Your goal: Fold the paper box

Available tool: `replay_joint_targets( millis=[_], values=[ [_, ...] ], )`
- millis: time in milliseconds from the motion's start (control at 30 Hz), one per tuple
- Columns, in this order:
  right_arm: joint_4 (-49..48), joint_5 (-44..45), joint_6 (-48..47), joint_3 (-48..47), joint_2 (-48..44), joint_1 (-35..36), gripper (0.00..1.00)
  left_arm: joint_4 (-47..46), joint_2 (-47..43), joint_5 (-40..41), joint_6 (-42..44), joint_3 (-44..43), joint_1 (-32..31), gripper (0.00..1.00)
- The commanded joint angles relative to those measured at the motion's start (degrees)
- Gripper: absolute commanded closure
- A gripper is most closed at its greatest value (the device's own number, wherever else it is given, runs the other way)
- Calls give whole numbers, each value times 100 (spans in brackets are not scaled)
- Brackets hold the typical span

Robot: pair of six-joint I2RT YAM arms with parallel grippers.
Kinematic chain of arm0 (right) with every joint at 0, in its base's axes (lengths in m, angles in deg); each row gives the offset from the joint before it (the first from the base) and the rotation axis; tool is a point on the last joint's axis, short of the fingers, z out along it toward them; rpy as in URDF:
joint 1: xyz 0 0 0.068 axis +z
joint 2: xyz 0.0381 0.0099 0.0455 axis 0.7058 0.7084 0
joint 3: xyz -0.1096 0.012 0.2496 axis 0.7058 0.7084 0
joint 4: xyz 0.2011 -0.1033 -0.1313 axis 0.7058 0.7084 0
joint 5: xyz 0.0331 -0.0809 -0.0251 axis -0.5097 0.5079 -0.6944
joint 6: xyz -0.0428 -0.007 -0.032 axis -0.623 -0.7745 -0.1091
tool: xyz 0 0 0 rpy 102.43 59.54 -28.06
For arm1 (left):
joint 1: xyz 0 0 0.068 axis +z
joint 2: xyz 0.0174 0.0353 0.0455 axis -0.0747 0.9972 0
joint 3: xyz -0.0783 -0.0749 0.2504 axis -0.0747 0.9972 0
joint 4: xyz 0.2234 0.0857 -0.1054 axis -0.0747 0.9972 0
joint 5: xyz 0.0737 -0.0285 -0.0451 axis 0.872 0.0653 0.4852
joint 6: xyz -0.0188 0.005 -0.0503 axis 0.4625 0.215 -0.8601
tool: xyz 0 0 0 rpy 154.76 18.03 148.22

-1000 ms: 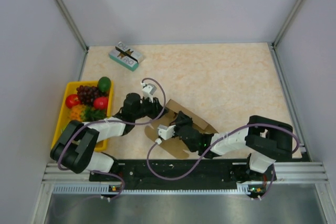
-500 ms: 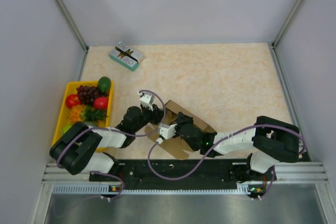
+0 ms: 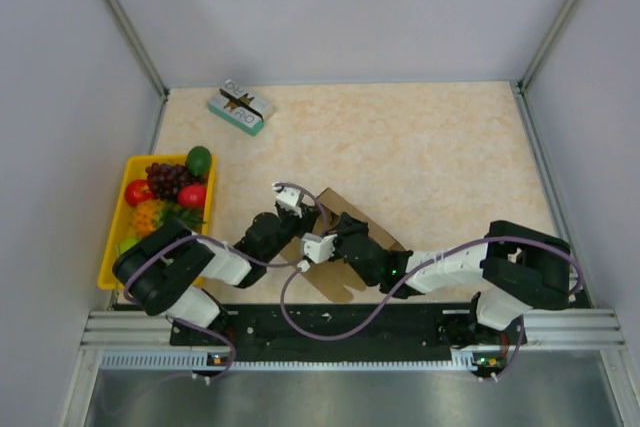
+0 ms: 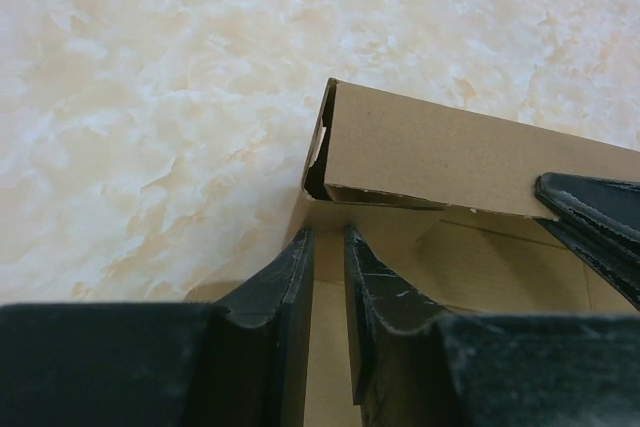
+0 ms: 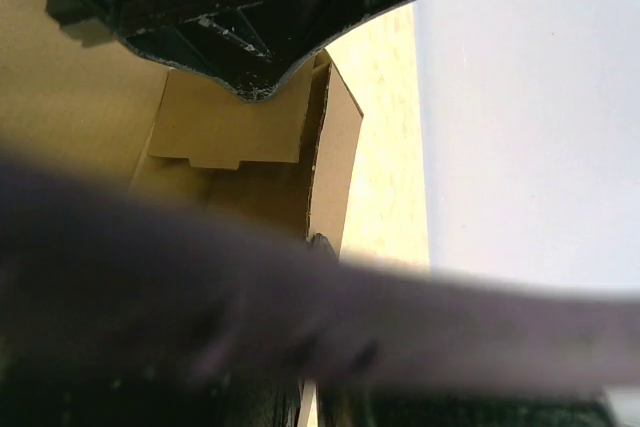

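The brown paper box (image 3: 380, 237) lies at the near middle of the table, under both grippers. In the left wrist view its far wall (image 4: 430, 152) stands folded up, with the corner at the left. My left gripper (image 4: 328, 237) sits low over the box floor with its fingers almost together, only a narrow slit between them and nothing gripped; it also shows in the top view (image 3: 300, 219). My right gripper (image 3: 335, 230) is beside it. One right fingertip (image 5: 320, 242) shows at an upright wall (image 5: 335, 162), whose thin edge runs between the fingers.
A blurred purple cable (image 5: 300, 317) runs across the lower half of the right wrist view. A yellow tray (image 3: 112, 247) of fruit stands at the left edge. A small teal-and-white printed box (image 3: 241, 107) lies at the far left. Grey walls enclose the table.
My left gripper has turned, staying over the box's left part. My right gripper has stayed in place. The box's far wall now stands up.
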Motion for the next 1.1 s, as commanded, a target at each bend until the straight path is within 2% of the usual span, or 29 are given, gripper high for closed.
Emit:
replay_joint_targets(
  millis=[0, 67, 200, 267, 333, 467, 567, 667, 733, 767, 800, 867, 967, 1067],
  values=[
    [291, -792, 335, -210, 28, 112, 100, -847, 110, 1175, 238, 51, -303, 79],
    [291, -792, 327, -218, 2, 103, 100, -1031, 198, 1220, 282, 33, -304, 79],
    [317, -801, 388, -192, -103, 103, 100, -1812, 610, 1027, 317, 164, -304, 62],
    [326, -810, 406, -157, -121, 112, 100, -2434, 760, 817, 387, 261, -313, 57],
    [361, -819, 432, -139, -165, 103, 100, -2622, 875, 623, 449, 349, -295, 56],
    [432, -889, 458, -113, -244, 103, 100, -2535, 849, 70, 501, 288, -225, 55],
    [441, -906, 458, -122, -235, 112, 100, -2333, 814, 16, 545, 200, -181, 55],
    [458, -950, 493, -139, -227, 103, 100, -2209, 822, 103, 607, 113, -172, 60],
    [476, -994, 537, -139, -218, 103, 100, -2271, 866, 138, 572, 77, -172, 59],
    [467, -1029, 555, -148, -192, 94, 100, -2271, 910, 147, 546, 60, -172, 57],
    [467, -1038, 581, -157, -183, 103, 100, -2288, 936, 148, 511, 7, -163, 48],
    [484, -1074, 607, -174, -156, 103, 100, -2324, 1059, 113, 484, -54, -163, 44],
    [511, -1109, 643, -183, -156, 112, 100, -2411, 1182, 16, 475, -177, -145, 46],
    [572, -1153, 687, -192, -165, 112, 100, -2438, 1235, 243, 423, -309, -145, 56]
  ],
)
